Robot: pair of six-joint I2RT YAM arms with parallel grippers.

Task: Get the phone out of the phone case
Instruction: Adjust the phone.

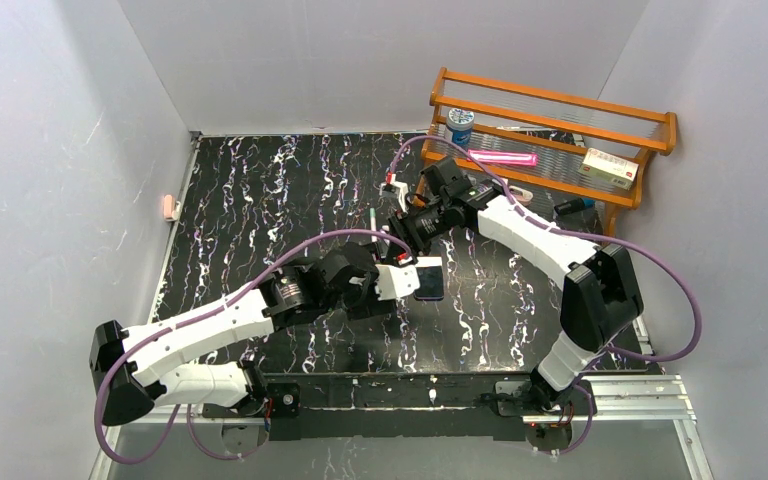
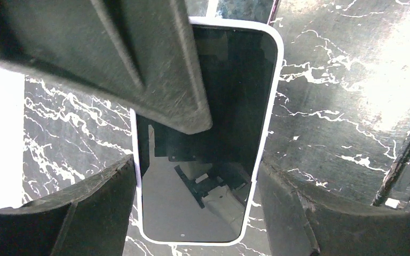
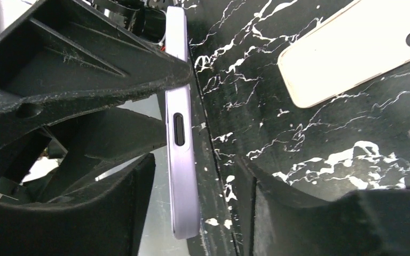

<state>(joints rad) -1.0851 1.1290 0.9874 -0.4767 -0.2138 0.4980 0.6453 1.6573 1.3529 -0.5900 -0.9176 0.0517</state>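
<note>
Centre of the overhead view: the left gripper (image 2: 196,165) clamps a dark-screened phone (image 2: 219,133) by its long edges, fingers (image 2: 96,202) touching both sides. The right gripper (image 3: 198,160) straddles the phone's thin lilac edge with its fingers well parted, neither visibly pressing. One of them lies across the screen's upper left in the left wrist view. A cream shell with lens holes, likely the case (image 3: 352,50), lies flat on the marbled table (image 3: 309,122), upper right of the right wrist view, apart from the phone.

Risk: the edge hold is slim, so a twist or push from the right gripper could lever the phone loose and drop it, or drag a finger over the glass.

No writing is readable on phone or case. Print on the box (image 1: 608,167) on the wooden rack (image 1: 550,100), upper right overhead, is too small.
</note>
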